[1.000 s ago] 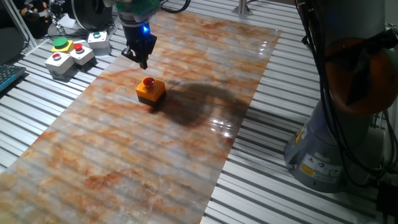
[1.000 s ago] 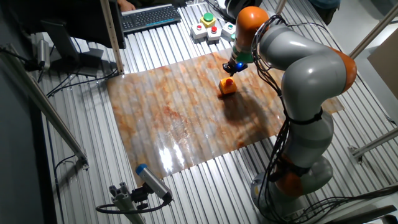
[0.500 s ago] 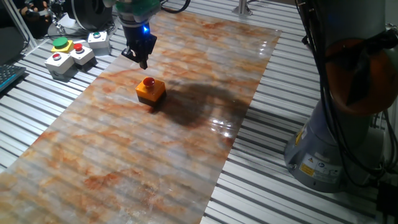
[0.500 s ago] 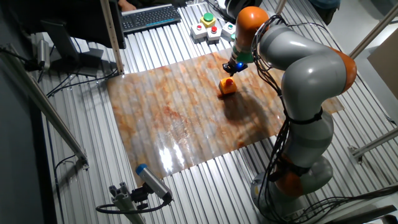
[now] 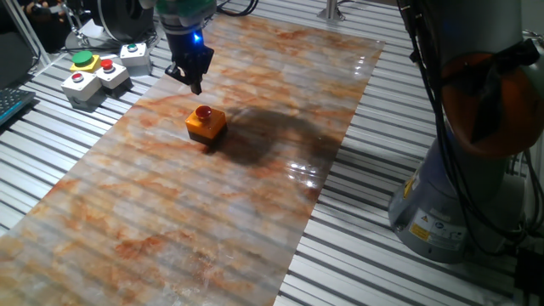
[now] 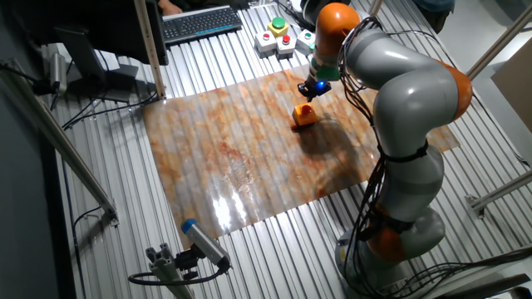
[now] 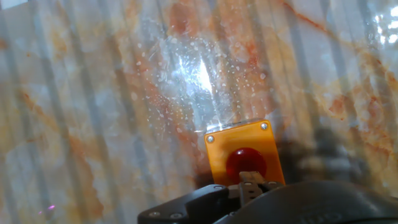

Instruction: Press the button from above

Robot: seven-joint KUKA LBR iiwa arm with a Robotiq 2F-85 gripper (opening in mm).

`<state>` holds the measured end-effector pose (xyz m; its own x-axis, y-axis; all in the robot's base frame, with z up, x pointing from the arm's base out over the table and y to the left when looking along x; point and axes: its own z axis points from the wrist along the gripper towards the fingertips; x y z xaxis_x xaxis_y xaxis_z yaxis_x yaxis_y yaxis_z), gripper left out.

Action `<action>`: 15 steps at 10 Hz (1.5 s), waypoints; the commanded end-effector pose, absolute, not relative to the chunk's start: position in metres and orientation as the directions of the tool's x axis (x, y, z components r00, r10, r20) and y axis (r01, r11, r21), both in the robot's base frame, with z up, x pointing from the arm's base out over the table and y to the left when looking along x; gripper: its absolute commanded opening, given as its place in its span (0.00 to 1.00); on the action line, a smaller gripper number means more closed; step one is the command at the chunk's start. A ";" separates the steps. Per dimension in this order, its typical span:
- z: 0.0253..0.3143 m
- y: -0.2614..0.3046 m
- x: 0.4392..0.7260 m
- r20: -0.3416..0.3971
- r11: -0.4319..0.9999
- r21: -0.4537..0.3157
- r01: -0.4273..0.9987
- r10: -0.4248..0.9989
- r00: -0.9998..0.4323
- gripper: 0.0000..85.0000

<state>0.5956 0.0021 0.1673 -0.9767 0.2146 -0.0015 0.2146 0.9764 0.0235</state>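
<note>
The button [image 5: 204,112] is small, round and red, and sits on a square orange box [image 5: 206,127] on the marbled mat. It also shows in the other fixed view [image 6: 305,114]. In the hand view the red button [image 7: 245,162] lies low in the frame, just ahead of my fingertips. My gripper [image 5: 195,83] hangs above the mat, a little behind and to the left of the button, not touching it. It also shows in the other fixed view [image 6: 307,91]. In the hand view the fingertips [image 7: 250,182] sit pressed together with nothing between them.
The marbled mat [image 5: 221,195] covers the slatted table. Grey boxes with red buttons [image 5: 81,85] and one with a green button [image 5: 83,60] stand at the far left. A keyboard [image 6: 199,21] lies to the left of them. The arm's base [image 5: 442,212] stands at the right.
The gripper has stayed still above the button. The button and box have not moved.
</note>
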 end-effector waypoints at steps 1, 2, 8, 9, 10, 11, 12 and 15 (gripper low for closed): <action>0.167 0.002 0.596 -0.003 0.976 0.023 0.217 0.217 -0.976 0.00; 0.167 0.002 0.596 -0.006 0.976 0.020 0.217 0.217 -0.976 0.00; 0.167 0.002 0.596 0.022 0.973 0.000 0.229 0.229 -0.973 0.00; 0.167 0.002 0.596 0.026 0.973 -0.001 0.229 0.229 -0.973 0.00; 0.167 0.002 0.596 0.031 0.973 -0.007 0.230 0.230 -0.973 0.00; 0.167 0.002 0.596 0.040 0.973 -0.012 0.230 0.230 -0.972 0.00; 0.167 0.002 0.596 0.053 0.973 -0.021 0.229 0.230 -0.972 0.00; 0.167 0.002 0.596 0.043 0.965 -0.042 0.260 0.261 -0.964 0.00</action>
